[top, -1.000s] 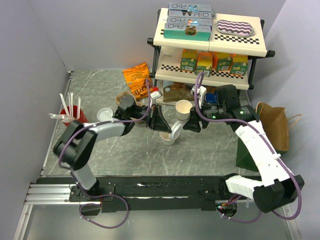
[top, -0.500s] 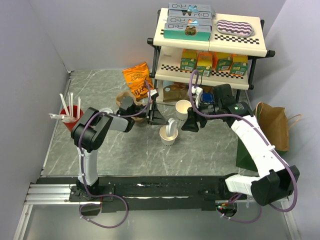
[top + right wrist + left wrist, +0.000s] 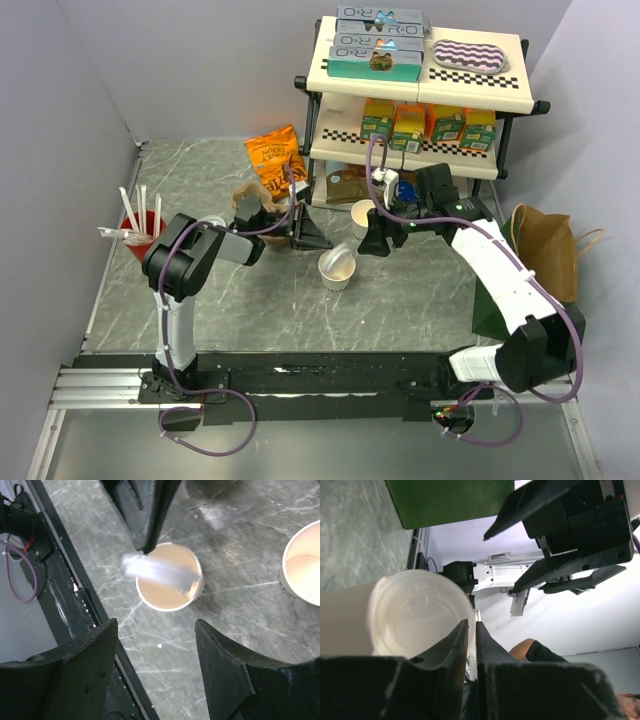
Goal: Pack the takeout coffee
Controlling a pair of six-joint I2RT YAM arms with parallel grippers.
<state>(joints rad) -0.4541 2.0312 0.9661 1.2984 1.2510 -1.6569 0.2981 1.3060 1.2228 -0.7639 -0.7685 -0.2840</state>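
Observation:
The takeout coffee cup (image 3: 335, 275) stands upright on the marble table, cream-white and open-topped. A white lid (image 3: 346, 254) lies tilted across its rim, blurred in the right wrist view (image 3: 159, 573) over the cup (image 3: 167, 596). My left gripper (image 3: 322, 240) lies just left of the cup, its jaws a narrow slit apart with nothing between them. In its own view the fingertips (image 3: 472, 625) sit beside the white cup top (image 3: 415, 615). My right gripper (image 3: 374, 243) hovers open to the right above the cup, with only table between its fingers (image 3: 156, 626).
A second lidless cream cup (image 3: 365, 213) stands behind, also at the right in the right wrist view (image 3: 302, 575). A shelf rack (image 3: 420, 95) with cartons, an orange snack bag (image 3: 275, 160), a red cup of straws (image 3: 145, 228), a spare lid (image 3: 210, 228) and a brown paper bag (image 3: 545, 250) surround the spot.
The left gripper's jaws parted slightly and the lid dropped tilted onto the cup rim. The right gripper moved sideways and down a little and opened wider.

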